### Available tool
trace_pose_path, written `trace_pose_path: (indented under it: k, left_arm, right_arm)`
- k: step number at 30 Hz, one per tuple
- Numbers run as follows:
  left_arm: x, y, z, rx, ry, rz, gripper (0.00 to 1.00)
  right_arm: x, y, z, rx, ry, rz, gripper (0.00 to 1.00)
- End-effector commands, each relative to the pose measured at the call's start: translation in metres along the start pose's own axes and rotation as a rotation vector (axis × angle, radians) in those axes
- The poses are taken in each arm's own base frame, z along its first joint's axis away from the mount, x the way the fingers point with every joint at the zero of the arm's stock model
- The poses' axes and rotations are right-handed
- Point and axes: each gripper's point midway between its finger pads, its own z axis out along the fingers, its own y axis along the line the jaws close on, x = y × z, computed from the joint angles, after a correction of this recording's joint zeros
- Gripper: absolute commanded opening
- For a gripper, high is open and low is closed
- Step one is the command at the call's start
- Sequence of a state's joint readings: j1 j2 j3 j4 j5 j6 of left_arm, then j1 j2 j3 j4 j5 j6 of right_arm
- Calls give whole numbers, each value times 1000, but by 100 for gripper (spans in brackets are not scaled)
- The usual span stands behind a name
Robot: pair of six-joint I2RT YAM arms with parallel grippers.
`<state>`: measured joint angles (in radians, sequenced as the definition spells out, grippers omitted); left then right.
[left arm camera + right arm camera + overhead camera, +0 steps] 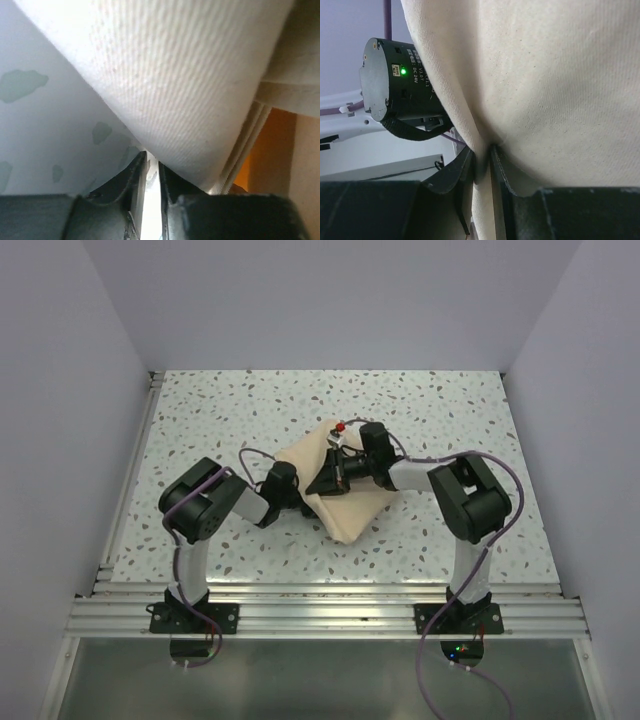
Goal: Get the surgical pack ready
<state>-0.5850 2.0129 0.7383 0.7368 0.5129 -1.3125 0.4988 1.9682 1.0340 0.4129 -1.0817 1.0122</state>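
The right gripper (482,165) pinches a fold of the tan surgical pack (350,515) between nearly closed jaws. The left gripper (152,170) has its jaws narrowly parted at the cloth's folded edge; whether it grips cannot be told. The bundle lies at the middle of the speckled table (450,410).
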Motion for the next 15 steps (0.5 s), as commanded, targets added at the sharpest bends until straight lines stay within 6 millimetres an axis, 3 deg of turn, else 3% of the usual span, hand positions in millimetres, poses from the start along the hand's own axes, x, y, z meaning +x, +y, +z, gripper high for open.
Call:
trace_pose_path:
  k: [1,5,8,15]
  left_arm:
    - [-27,-43,-6,107,-125,110,22]
    - [-24,-42,-14,109,-133,116,33]
    - [-22,-36,-26,88,-173,117,42]
    - [-10,-29,-49,64,-181,130,45]
  right_arm:
    - [22,7,4,42,82,-25,24]
    - [22,8,1,85,85,-54,36]
    - [21,10,0,90,79,-65,39]
    - [12,11,-2,116,55,-97,42]
